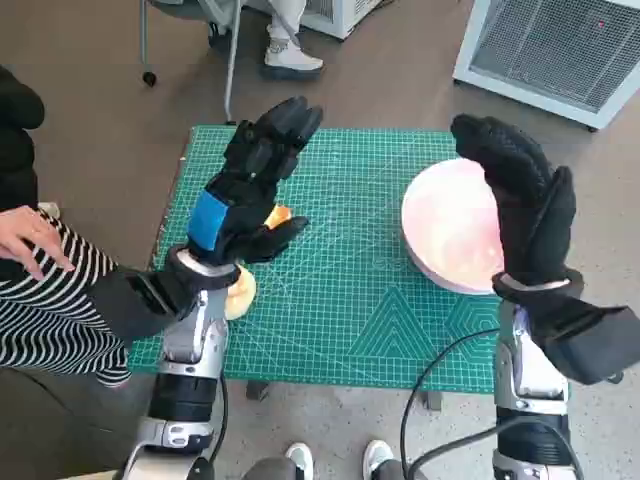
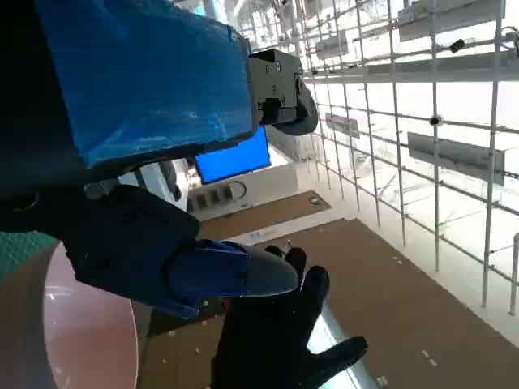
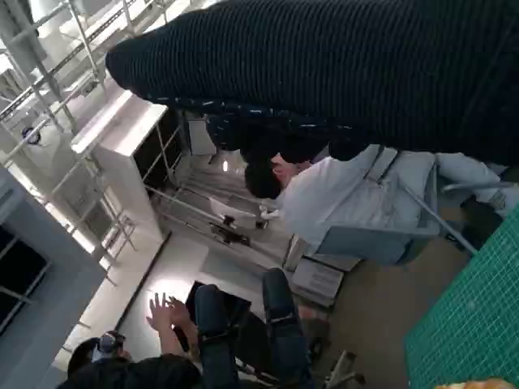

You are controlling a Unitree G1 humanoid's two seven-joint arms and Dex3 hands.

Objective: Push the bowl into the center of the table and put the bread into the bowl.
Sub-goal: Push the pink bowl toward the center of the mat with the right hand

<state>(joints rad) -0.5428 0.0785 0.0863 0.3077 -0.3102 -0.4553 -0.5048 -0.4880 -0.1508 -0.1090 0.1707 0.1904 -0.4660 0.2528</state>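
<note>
Presently the right hand (image 1: 520, 200), gloved, is spread and empty, raised beside the shallow pink round bowl (image 1: 450, 235) on the counter's right part; the blue-taped left hand (image 1: 250, 190), fingers apart, holds nothing above the golden bread roll (image 1: 242, 285); the bowl likely slides stiffly, pushed at its rim; the bread looks soft, so grip its sides lightly.

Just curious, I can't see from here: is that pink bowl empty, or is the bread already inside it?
Empty as far as visible: the bowl shows only bare pink inside; the bread lies beside the left hand.
</note>
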